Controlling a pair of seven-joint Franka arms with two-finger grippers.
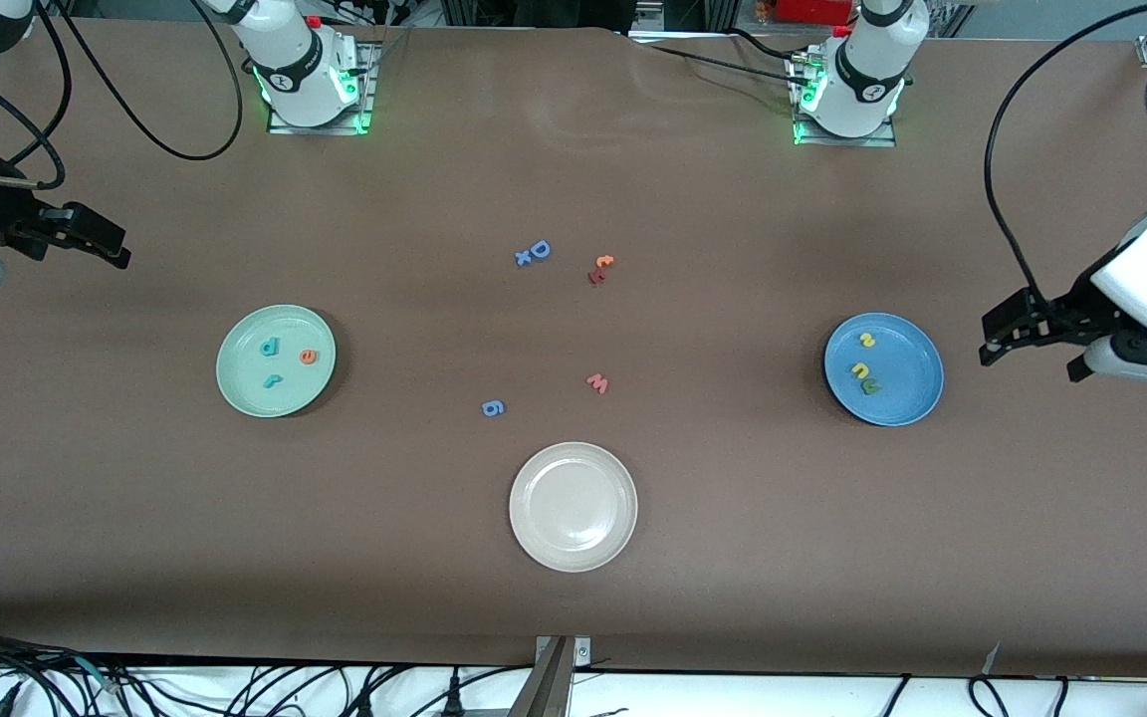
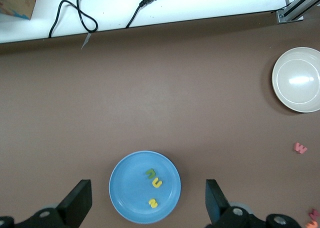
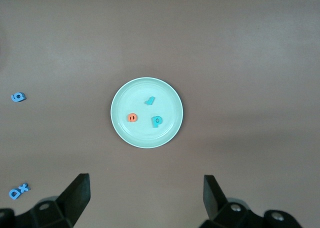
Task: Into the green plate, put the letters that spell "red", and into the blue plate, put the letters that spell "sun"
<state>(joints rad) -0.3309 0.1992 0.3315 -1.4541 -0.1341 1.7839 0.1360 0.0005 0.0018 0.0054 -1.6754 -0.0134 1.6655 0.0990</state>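
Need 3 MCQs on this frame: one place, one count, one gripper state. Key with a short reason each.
1. Where does the orange "e" lie?
A. in the green plate
B. in the blue plate
C. in the beige plate

2. How many letters lie in the blue plate?
A. one
B. three
C. five

3. How does the left gripper stand?
A. shut on a letter
B. open, holding nothing
C. resting in the beige plate

Key: 1 A, it sits with the teal "r" and "d". 2 B, yellow "s", yellow "u", green "n". 3 B, its fingers are spread and bare beside the blue plate.
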